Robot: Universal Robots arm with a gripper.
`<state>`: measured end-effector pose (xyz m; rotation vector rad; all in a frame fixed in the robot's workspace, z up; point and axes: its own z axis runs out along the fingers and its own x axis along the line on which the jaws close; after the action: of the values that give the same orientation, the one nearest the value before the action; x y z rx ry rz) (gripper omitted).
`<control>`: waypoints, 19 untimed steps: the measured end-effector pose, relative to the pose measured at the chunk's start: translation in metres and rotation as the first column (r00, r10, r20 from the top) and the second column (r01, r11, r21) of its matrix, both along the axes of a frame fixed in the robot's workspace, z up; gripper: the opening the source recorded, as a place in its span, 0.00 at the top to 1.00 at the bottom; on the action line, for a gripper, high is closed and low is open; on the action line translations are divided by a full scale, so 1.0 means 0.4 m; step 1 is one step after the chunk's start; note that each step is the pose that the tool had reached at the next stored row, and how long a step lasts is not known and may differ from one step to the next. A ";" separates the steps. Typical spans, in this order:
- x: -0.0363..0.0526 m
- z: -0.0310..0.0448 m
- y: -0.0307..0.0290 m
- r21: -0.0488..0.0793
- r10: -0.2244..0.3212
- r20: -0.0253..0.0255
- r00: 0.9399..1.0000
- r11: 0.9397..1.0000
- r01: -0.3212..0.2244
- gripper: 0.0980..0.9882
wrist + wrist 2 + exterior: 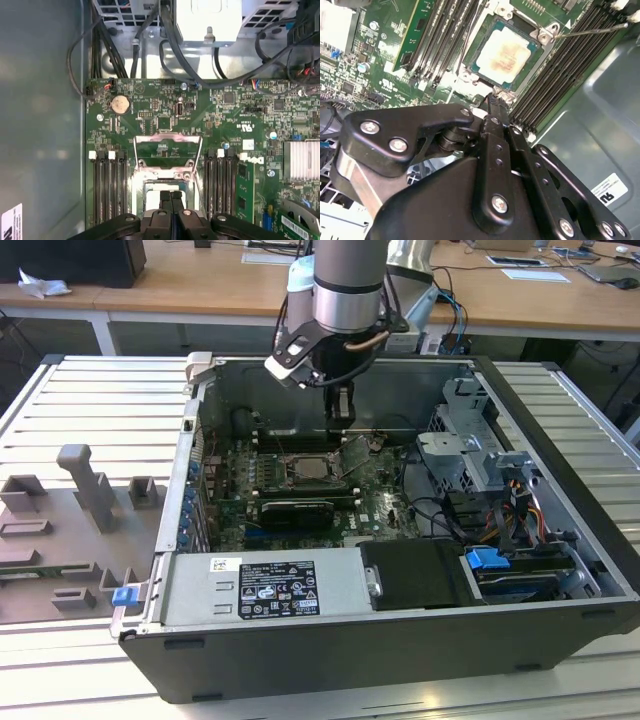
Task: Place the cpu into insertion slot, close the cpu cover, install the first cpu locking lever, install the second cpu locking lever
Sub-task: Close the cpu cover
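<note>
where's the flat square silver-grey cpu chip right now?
In the second wrist view the flat square silver-grey cpu sits in the silver-rimmed insertion slot, between the long black memory slots, close to the gripper.

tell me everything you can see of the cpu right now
The cpu is a flat square chip with a pale silver-grey metal top, a brownish smear across the middle and a thin green border. It lies flat inside the silver rim of the insertion slot, uncovered: the cpu cover stands swung open beside it. The hand, fingers together, is at one corner of the slot. Whether it touches the chip cannot be told.
</note>
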<state>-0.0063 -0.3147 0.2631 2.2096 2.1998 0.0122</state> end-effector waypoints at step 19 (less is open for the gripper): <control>0.145 -0.004 0.000 0.000 0.013 0.000 1.000 1.000 -0.013 0.99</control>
<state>0.0516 -0.3147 0.2616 2.1955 2.2139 0.0122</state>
